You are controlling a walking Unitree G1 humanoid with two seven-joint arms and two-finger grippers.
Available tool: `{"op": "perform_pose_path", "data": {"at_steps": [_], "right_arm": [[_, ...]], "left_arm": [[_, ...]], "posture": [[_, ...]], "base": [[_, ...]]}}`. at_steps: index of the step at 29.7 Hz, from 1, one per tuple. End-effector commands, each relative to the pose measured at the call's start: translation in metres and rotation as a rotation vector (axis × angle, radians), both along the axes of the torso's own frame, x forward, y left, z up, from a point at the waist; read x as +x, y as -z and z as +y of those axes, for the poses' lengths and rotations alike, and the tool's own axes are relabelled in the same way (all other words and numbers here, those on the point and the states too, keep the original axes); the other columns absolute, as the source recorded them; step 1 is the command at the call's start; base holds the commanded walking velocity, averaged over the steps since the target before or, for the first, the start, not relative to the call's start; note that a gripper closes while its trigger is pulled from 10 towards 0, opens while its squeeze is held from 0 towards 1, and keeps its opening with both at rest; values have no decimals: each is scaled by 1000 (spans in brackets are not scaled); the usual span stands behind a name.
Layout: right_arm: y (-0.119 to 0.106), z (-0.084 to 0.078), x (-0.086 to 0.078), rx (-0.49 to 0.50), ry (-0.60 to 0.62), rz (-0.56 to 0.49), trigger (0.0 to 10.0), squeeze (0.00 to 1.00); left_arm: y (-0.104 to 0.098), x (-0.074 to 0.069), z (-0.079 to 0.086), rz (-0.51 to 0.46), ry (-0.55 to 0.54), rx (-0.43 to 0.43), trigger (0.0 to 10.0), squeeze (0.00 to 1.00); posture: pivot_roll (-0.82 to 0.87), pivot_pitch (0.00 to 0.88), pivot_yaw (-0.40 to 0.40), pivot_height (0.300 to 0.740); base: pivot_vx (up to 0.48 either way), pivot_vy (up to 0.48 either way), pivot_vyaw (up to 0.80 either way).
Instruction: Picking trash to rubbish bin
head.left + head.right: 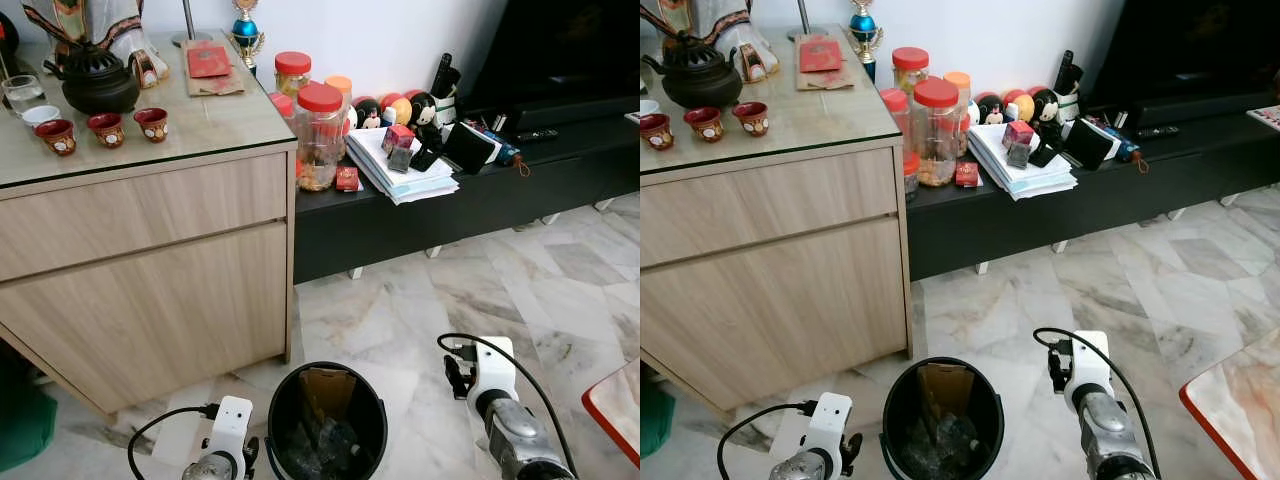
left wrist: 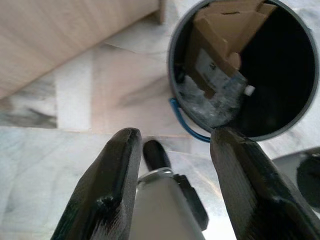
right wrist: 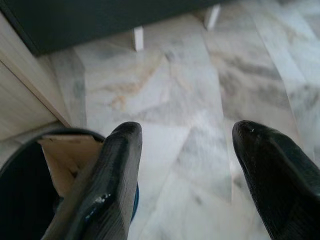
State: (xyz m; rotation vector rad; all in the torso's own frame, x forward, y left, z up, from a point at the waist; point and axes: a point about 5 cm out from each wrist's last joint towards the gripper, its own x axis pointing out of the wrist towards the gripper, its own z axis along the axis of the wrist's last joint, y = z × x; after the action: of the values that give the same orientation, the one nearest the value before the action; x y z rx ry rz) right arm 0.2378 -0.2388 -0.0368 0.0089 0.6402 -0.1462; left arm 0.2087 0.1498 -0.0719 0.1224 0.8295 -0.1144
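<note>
A black round rubbish bin [image 1: 377, 405] stands on the marble floor just in front of me, between my two arms. Inside it are a piece of brown cardboard [image 1: 328, 390] and crumpled clear plastic [image 2: 210, 100]. My left gripper [image 2: 172, 137] hangs open beside the bin, just left of its rim, and holds nothing. A blurred silver and black part lies below its fingers. My right gripper [image 3: 185, 130] is open and empty above bare floor, to the right of the bin [image 3: 20, 190]. The left arm [image 1: 225, 440] and right arm [image 1: 495, 400] show low in the eye views.
A wooden cabinet [image 1: 150, 280] with a glass top, a black teapot [image 1: 97, 82] and red cups stands at the left. A low black console [image 1: 450, 205] along the wall carries jars [image 1: 318, 135], papers and toys. A red-edged table corner [image 1: 615, 410] juts in at the right.
</note>
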Motion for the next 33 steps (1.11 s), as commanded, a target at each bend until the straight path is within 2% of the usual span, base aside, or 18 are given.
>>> {"op": "perform_pose_path", "data": {"at_steps": [1, 3, 4, 6, 7, 9, 11, 17, 22, 28, 30, 33], "right_arm": [[15, -6, -23, 27, 73, 92, 10000, 0], [23, -7, -36, 26, 98, 141, 10000, 0], [23, -7, -36, 26, 98, 141, 10000, 0], [36, -7, -59, 30, 131, 228, 10000, 0], [36, -7, -59, 30, 131, 228, 10000, 0], [46, -5, -78, 39, 148, 286, 10000, 0], [49, -2, -85, 47, 152, 303, 10000, 0], [52, -4, -95, 24, 150, 337, 10000, 0], [53, -4, -96, 36, 184, 336, 10000, 0], [52, -6, -94, 34, 188, 334, 10000, 0], [51, -6, -93, 28, 179, 336, 10000, 0], [51, -6, -93, 25, 176, 334, 10000, 0]], "left_arm": [[5, -8, 6, 32, -37, 22, 10000, 0], [6, -10, 9, 35, -53, 37, 10000, 0], [6, -10, 9, 35, -53, 37, 10000, 0], [5, -10, 15, 21, -103, 61, 10000, 0], [5, -10, 15, 21, -103, 61, 10000, 0], [4, -10, 23, 2, -187, 71, 10000, 0], [4, -12, 29, -1, -224, 80, 10000, 0], [11, -24, 25, 47, -198, 50, 10000, 0], [15, -31, 23, 84, -174, 66, 10000, 0], [15, -29, 17, 92, -160, 36, 10000, 0], [12, -23, 11, 72, -105, 36, 10000, 0], [11, -20, 11, 68, -104, 32, 10000, 0]], "posture": [[-77, 0, -52, 740], [-78, 0, -50, 740], [-78, 0, -50, 740], [-75, 0, -49, 740], [-75, 0, -49, 740], [-64, 0, -51, 740], [-64, 0, -48, 740], [-65, 0, -53, 740], [-78, 0, -50, 740], [-77, 0, -50, 740], [-82, 0, -50, 740], [-85, 0, -51, 740]], "base": [[0, 0, 0], [0, 0, 0], [0, 0, 0], [0, 0, 0], [0, 0, 0], [0, 0, 0], [0, 0, 0], [0, 0, 0], [0, 0, 0], [0, 0, 0], [0, 0, 0], [0, 0, 0]]}}
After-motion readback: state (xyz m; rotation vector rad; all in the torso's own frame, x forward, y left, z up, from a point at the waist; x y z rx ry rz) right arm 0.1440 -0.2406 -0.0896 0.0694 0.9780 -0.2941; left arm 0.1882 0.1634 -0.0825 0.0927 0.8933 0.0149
